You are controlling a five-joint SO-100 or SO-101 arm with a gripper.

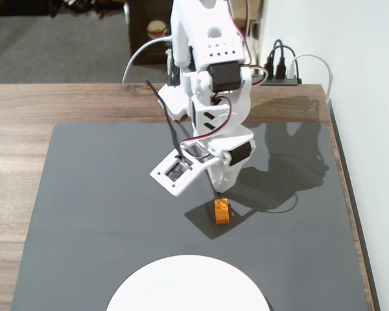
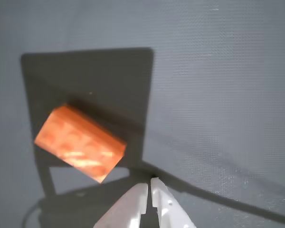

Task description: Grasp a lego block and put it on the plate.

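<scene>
Your jaws (image 2: 149,186) are closed on nothing, tips together just beside the orange lego block (image 2: 80,142), which lies free on the dark mat (image 1: 104,214). Open them wide, shift over the brick, square up to its skewed sides, then descend. The white plate (image 1: 188,285) waits well apart.

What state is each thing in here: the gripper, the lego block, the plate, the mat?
gripper: fingertips nearly together, holding nothing, just beside the block.
lego block: lying on the mat, ungrasped, skewed to the gripper in the wrist view.
plate: empty, at the near edge of the fixed view, partly cut off.
mat: flat on the wooden table, carrying block and plate.
</scene>
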